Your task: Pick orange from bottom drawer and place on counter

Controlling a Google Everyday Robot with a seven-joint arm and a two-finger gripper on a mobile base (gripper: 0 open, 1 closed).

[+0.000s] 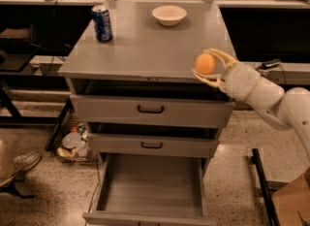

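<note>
Orange sits clasped between the fingers of the end effector, over the table's right edge, centre-right of frame.

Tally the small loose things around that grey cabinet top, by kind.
1 blue can, on the counter.
1 white bowl, on the counter.
1 orange, gripped by the tool at the counter's front corner.
Total: 3.

Pincer (fingers gripping the orange) at right, forearm slanting down-right.
</note>
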